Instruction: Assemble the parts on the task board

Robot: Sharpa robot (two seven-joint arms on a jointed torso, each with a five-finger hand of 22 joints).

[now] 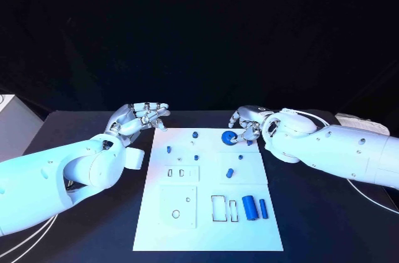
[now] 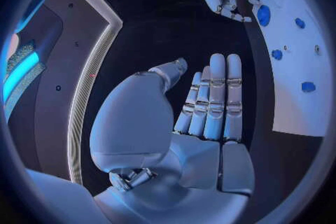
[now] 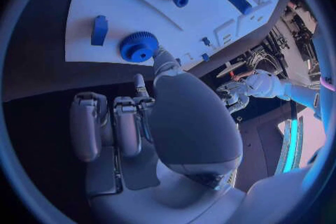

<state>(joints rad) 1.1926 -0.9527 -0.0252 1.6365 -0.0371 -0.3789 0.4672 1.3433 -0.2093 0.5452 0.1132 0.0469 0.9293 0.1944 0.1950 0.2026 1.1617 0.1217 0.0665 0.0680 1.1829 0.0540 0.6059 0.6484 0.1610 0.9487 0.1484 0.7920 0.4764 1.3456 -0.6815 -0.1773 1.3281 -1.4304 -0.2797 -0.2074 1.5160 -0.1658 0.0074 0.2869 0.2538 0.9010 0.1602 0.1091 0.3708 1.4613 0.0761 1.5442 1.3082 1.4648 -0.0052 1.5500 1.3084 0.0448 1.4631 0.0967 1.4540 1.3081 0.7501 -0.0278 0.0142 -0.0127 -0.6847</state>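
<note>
Gear at the right hand (image 1: 249,124)

Your fingers touch the gear (image 1: 229,138), hold unclear; left hand (image 1: 139,117) empty, part open. Small, stiff, probably light: pinch its toothed rim.

Support: black table (image 1: 316,217), matte and dark.
Lying on it: white task board (image 1: 208,234), a long rectangle set lengthwise at the table's middle (its far end lies between the two hands).
Board surface: flat on the table, with small blue parts on it.
Table at left edge: pale object, partly visible, unidentifiable.
</note>
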